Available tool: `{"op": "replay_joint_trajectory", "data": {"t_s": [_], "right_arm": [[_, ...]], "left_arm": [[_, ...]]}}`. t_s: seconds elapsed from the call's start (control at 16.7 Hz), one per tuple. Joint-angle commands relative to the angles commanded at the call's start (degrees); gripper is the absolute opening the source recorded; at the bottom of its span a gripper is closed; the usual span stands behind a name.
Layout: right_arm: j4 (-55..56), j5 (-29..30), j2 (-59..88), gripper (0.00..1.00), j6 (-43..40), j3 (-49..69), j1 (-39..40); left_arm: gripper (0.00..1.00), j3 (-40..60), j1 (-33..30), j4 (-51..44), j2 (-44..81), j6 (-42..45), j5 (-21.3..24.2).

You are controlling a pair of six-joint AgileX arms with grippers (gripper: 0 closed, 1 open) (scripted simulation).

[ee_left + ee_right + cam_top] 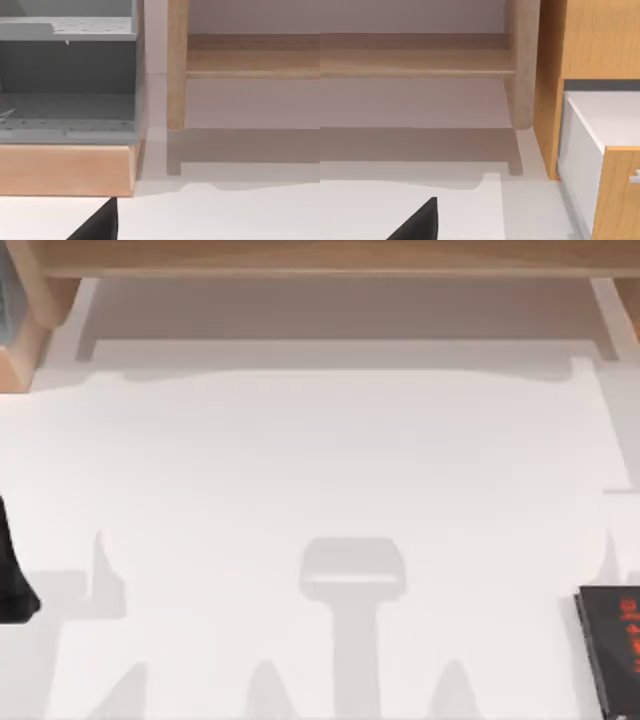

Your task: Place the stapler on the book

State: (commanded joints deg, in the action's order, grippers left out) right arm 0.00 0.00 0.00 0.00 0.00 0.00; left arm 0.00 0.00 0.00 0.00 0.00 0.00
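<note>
The book (612, 648) lies at the right edge of the white counter (330, 460), partly cut off in the top view, and I cannot make out a stapler anywhere. A dark part of my left arm (14, 575) sits at the left edge; whether either gripper is open, I cannot tell. My risk is reaching blind and nudging the book off the counter edge.

my left arm (12, 575): matte black, rounded bulk, no markings i can see. each wrist view: plain black wedge, sharp tip, no screws or cables visible.
</note>
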Motion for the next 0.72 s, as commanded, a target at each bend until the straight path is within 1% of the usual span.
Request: {"op": "replay_joint_trajectory", "data": {"t_s": [0.18, 0.36, 0.54, 0.72], "right_arm": [[-0.5, 0.0, 0.5, 1.00, 0.0, 0.5, -0.3], [-4.5, 0.4, 5.3, 1.00, 0.3, 5.5, -2.6], [-12.5, 1.0, 15.4, 1.00, 0.8, 16.1, -6.6], [-22.6, 1.5, 30.5, 1.00, 1.0, 31.7, -11.0]], "left_arm": [[1.00, 0.0, 0.0, 0.0, 0.0, 0.0, 0.0], [1.00, 0.0, 0.0, 0.0, 0.0, 0.0, 0.0], [1.00, 0.0, 0.0, 0.0, 0.0, 0.0, 0.0], [1.00, 0.0, 0.0, 0.0, 0.0, 0.0, 0.0]]}}
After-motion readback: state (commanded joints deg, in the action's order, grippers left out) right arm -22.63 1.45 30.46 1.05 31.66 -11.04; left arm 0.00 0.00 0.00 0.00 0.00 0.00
